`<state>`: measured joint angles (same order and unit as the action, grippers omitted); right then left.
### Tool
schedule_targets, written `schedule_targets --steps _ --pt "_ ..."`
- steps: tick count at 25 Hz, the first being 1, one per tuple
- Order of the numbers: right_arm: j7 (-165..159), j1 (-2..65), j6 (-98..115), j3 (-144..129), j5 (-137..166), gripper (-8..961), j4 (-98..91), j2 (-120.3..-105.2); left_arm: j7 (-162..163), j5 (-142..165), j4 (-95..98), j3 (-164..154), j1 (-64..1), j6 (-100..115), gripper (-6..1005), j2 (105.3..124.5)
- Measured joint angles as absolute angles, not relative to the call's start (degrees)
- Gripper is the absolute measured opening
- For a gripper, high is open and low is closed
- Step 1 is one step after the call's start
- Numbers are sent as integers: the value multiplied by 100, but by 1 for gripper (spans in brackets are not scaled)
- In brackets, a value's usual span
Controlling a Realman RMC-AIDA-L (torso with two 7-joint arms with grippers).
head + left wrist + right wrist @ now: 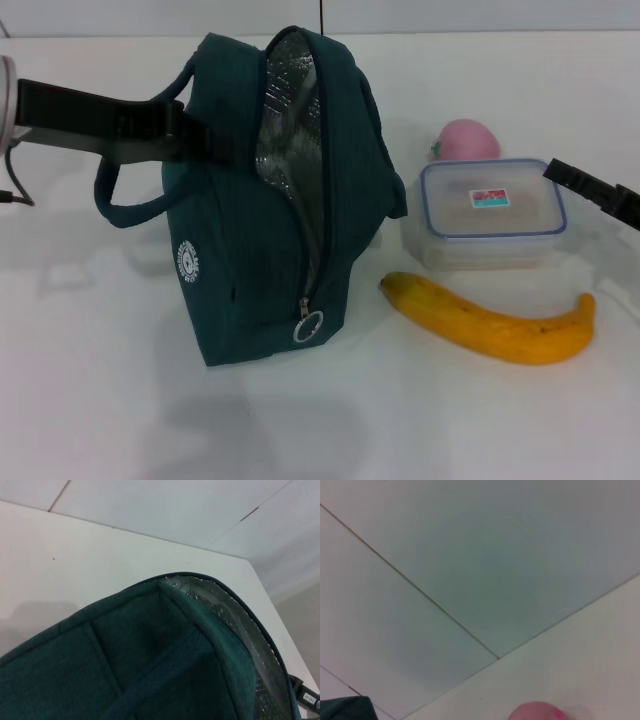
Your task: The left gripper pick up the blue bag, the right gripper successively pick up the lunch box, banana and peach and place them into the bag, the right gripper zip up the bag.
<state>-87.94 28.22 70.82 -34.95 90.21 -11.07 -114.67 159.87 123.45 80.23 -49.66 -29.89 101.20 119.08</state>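
The left tool grips the blue bag by its upper side, the bag upright and unzipped on the white counter. Just beside it sit the lunch box, banana and peach. The right tool hovers over the box's edge; its opening cannot be told.

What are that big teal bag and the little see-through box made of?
The blue bag looks like woven matte fabric, with a crinkled, shiny silver foil-like lining showing at its open top. The lunch box seems clear, glossy plastic: contents show through, and its lid has a blue rim.
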Motion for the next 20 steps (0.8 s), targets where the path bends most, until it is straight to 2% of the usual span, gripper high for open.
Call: schedule_targets --steps 13,20 --pt "-9493 2943 7006 -4065 9045 869 -1047 -11459 15969 12317 8029 -4965 -2995 10081 49 11911" --pt "-9710 2876 7408 -4047 9023 869 -1061 -11380 15942 12249 8041 -4966 -2979 10072 49 11926"
